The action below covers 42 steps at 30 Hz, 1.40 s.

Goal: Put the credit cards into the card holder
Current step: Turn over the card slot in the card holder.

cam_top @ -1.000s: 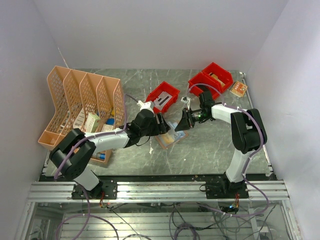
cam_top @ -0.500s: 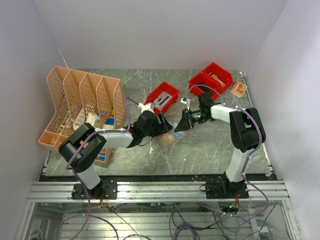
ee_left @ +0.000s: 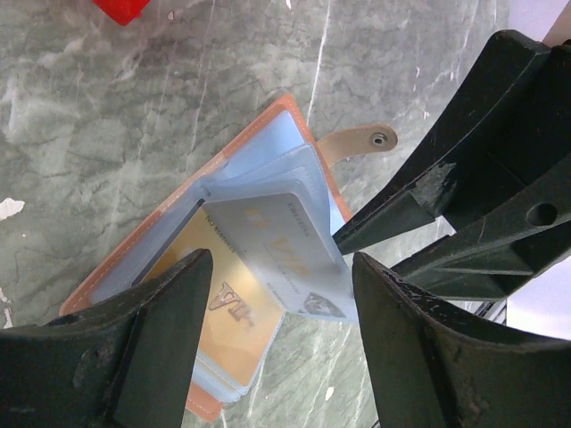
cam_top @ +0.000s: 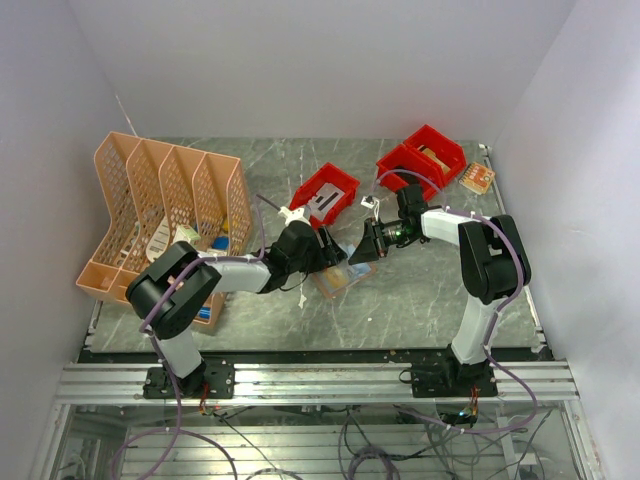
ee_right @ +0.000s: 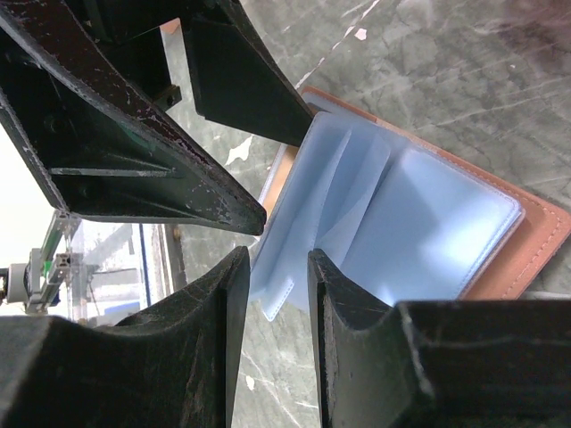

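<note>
The card holder [cam_top: 338, 277] lies open on the table between both grippers, tan-brown outside with pale blue clear sleeves [ee_left: 250, 169]. A whitish card with gold lettering [ee_left: 285, 245] sits at a raised sleeve; I cannot tell how far in it is. A gold card [ee_left: 223, 290] rests in a lower pocket. My left gripper [ee_left: 281, 263] hovers open over the holder's near corner, also seen from above [cam_top: 325, 250]. My right gripper [ee_right: 277, 259] has its jaws a little apart around the free edge of a lifted sleeve [ee_right: 294, 232], without pinching it. From above it is at the holder's right [cam_top: 362, 248].
A peach mesh file rack [cam_top: 165, 200] stands at the back left. One red bin [cam_top: 325, 192] is just behind the grippers, and two more [cam_top: 420, 155] are at the back right beside a small orange item [cam_top: 478, 178]. A box [cam_top: 205, 312] lies by the left arm.
The left arm's elbow has swung right and forward, and its gripper has crept toward the holder. The right gripper has stayed put, its jaws slightly narrower.
</note>
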Available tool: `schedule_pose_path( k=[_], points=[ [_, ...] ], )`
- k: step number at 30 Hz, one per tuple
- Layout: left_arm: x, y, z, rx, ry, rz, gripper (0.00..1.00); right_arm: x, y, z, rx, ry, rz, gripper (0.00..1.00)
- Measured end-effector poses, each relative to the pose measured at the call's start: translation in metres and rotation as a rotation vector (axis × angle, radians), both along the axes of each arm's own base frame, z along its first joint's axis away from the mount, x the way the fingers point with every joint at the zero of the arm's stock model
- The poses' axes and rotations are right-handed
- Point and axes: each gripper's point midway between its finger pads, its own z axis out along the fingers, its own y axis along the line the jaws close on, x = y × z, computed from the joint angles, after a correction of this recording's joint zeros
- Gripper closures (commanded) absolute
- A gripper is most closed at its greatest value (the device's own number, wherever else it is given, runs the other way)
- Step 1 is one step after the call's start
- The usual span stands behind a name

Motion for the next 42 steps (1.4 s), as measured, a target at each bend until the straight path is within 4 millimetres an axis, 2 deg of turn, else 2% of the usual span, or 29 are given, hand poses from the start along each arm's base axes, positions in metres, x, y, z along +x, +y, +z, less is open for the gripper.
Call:
schedule_pose_path(
  k=[12, 20, 24, 31, 42],
  points=[
    [0.0041, -0.0016, 0.0016, -0.007, -0.006, 0.004, 0.29, -0.0004, 0.0004, -0.0007, 0.000, 0.003, 0.002, 0.68],
    [0.0068, -0.0069, -0.0021, -0.013, 0.006, -0.007, 0.41, -0.0006, 0.0006, -0.0008, 0.000, 0.003, 0.002, 0.67],
    [0.0066, -0.0076, -0.0005, -0.021, 0.007, -0.011, 0.44, -0.0006, 0.0005, -0.0009, -0.001, 0.003, 0.002, 0.65],
    [0.0045, -0.0045, 0.0016, -0.031, 0.007, -0.015, 0.47, -0.0004, -0.0003, -0.0024, -0.010, 0.004, -0.001, 0.55],
    [0.0037, 0.0009, -0.0006, -0.035, 0.013, -0.016, 0.50, 0.0007, -0.0029, -0.0072, -0.038, -0.006, -0.007, 0.54]
  ],
)
